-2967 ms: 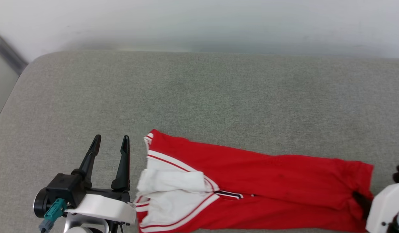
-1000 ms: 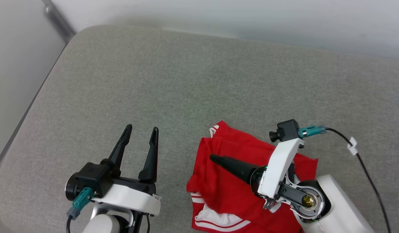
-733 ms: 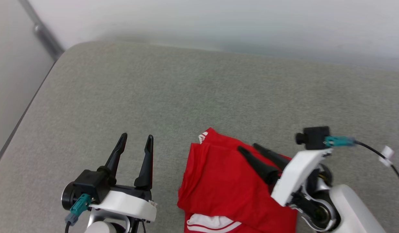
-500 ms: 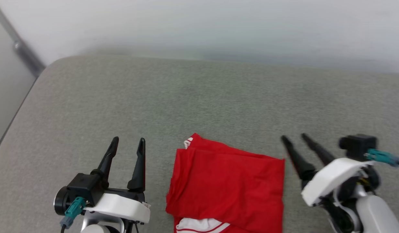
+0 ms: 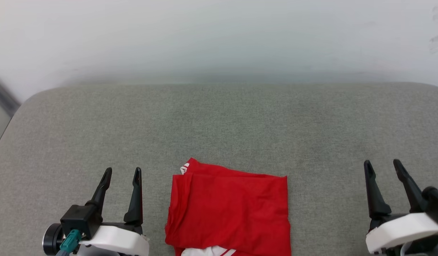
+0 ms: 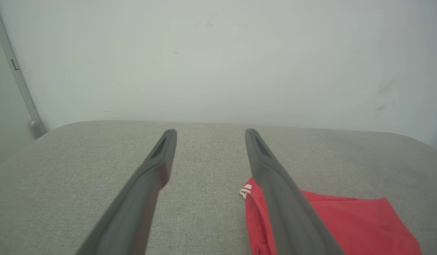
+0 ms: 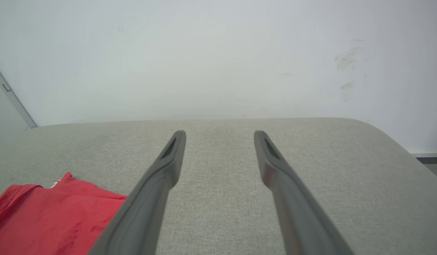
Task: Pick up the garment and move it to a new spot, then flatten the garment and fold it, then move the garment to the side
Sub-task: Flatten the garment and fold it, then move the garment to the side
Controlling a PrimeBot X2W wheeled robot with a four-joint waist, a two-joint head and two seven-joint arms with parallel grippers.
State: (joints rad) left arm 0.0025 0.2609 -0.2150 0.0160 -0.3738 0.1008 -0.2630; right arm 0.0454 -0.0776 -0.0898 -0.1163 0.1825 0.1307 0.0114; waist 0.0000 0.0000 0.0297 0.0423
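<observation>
Against a white wall [image 5: 219,35], a grey fabric-covered tabletop [image 5: 219,121] carries the folded red shirt [image 5: 229,209] near its front edge, lying between the left gripper [image 5: 122,172] and the right gripper [image 5: 382,164], both clear of the cloth with fingers [image 5: 136,192] spread apart and holding nothing.

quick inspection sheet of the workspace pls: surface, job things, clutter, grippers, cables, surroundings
surface: grey fabric surface with rounded far corners, flat.
job's things: garment folded into a red rectangle at the near middle, with a bit of white sleeve showing at its near edge.
clutter: nothing seen.
grippers: left gripper open, left of the garment and apart from it; right gripper open, well to its right; neither holds anything.
cables: teal connector at the left wrist.
surroundings: pale wall behind, scuff marks on it, metal strip at the left.
</observation>
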